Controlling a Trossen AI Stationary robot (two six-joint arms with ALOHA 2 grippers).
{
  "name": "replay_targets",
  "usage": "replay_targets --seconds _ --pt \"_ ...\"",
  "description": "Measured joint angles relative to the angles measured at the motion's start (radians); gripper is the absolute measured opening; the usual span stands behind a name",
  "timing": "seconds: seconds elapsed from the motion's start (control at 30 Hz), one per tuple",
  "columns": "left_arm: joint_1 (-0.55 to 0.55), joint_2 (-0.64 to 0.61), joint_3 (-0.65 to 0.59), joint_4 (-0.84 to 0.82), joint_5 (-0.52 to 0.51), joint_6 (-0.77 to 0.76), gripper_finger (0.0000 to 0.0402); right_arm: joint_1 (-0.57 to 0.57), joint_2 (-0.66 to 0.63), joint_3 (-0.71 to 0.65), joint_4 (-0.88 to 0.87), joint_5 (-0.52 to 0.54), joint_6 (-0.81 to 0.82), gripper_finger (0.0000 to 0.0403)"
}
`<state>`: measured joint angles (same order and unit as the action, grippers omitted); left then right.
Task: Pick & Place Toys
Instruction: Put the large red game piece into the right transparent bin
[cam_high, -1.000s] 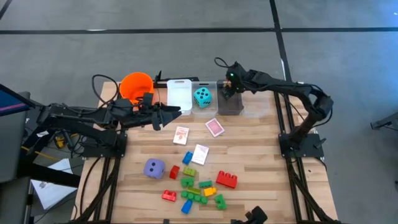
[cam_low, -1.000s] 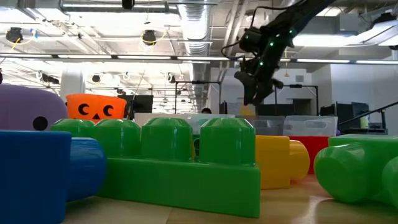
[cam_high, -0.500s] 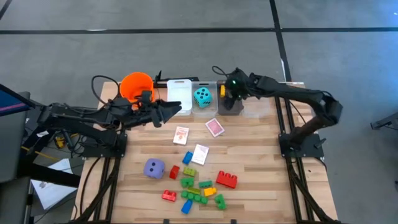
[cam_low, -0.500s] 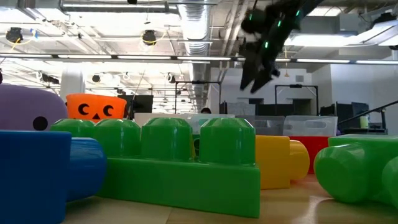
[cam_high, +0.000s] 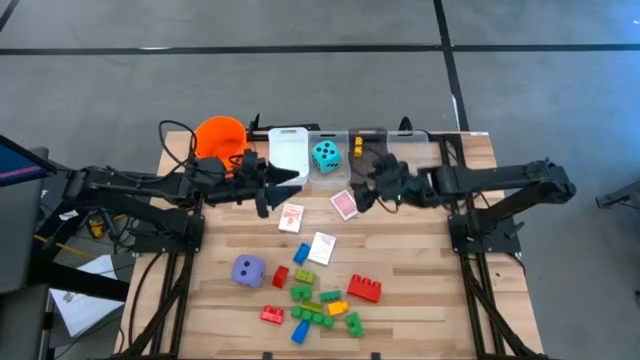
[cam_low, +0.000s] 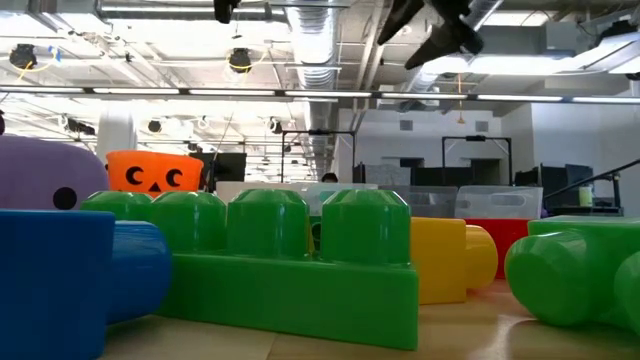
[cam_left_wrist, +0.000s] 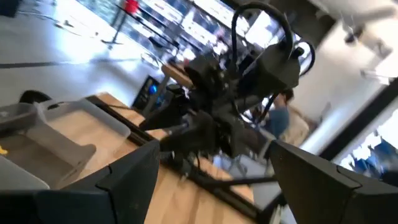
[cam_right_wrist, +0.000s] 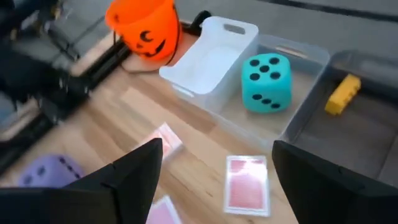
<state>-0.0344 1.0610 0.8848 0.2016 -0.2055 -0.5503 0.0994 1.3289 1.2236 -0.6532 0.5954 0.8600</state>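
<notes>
- We see the right gripper (cam_high: 362, 190) above the bench (cam_high: 420, 270), just beside a pink card (cam_high: 345, 205); its fingers are spread and hold nothing.
- The left gripper (cam_high: 275, 185) is near another card (cam_high: 291, 217), fingers apart, empty.
- The teal die (cam_right_wrist: 266, 82) sits in a clear bin (cam_right_wrist: 308, 53); a yellow brick (cam_right_wrist: 342, 93) lies in the next bin.
- The purple die (cam_high: 248, 270) and the bricks (cam_high: 320, 300) lie on the front of the bench.
</notes>
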Motion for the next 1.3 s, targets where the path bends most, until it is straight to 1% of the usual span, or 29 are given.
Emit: replay_targets --seconds 0.13,0.27,0.33,0.4,0.47,0.53,0.57,0.67,0.77,0.87,0.9,0.93,1.0,1.1,1.17,1.3 --pt "-0.013 -0.001 0.0 -0.062 0.031 0.113 0.0298 0.123 0.035 0.003 0.001 0.074 0.194 0.0296" --pt "-0.013 -0.001 0.0 -0.132 0.039 0.217 0.0298 0.23 0.1 0.013 -0.018 0.085 0.379 0.0296" --pt "-0.013 -0.001 0.0 -0.152 0.044 0.236 0.0298 0.275 0.139 0.036 -0.068 0.086 0.475 0.0296" --pt "-0.013 0.0 0.0 -0.163 0.08 0.234 0.0298 0.309 0.188 0.078 -0.11 0.086 0.539 0.0296" --pt "-0.016 0.005 0.0 -0.169 0.124 0.233 0.0298 0.333 0.236 0.137 -0.202 0.086 0.574 0.0296" --pt "-0.026 0.011 0.0 -0.18 0.138 0.232 0.0298 0.354 0.285 0.221 -0.287 0.086 0.579 0.0296" --pt "-0.033 0.018 -0.001 -0.177 0.139 0.232 0.0298 0.364 0.31 0.268 -0.36 0.086 0.567 0.0296" --pt "-0.055 0.039 -0.003 -0.177 0.14 0.231 0.0298 0.384 0.387 0.433 -0.547 0.087 0.499 0.0296" --pt "-0.083 0.079 -0.001 -0.132 0.119 0.205 0.0298 0.406 0.459 0.605 -0.754 0.099 0.437 0.0296" --pt "-0.112 0.141 0.001 -0.039 0.118 0.161 0.0298 0.44 0.516 0.743 -0.933 0.156 0.421 0.0296" --pt "-0.121 0.158 0.0 -0.012 0.118 0.148 0.0298 0.449 0.526 0.768 -0.914 0.182 0.386 0.0296" --pt "-0.133 0.179 0.0 0.027 0.118 0.13 0.0298 0.46 0.524 0.775 -0.902 0.209 0.341 0.0296" --pt "-0.148 0.227 0.001 0.11 0.107 0.092 0.0298 0.493 0.511 0.781 -0.924 0.242 0.318 0.0296" --pt "-0.171 0.288 0.003 0.19 0.058 0.05 0.0298 0.525 0.487 0.78 -0.918 0.252 0.309 0.0296" --pt "-0.181 0.327 0.015 0.208 0.03 0.045 0.0298 0.554 0.464 0.766 -0.919 0.252 0.31 0.0296" --pt "-0.184 0.406 0.068 0.209 0.027 0.046 0.0298 0.624 0.396 0.725 -0.921 0.247 0.364 0.0296"
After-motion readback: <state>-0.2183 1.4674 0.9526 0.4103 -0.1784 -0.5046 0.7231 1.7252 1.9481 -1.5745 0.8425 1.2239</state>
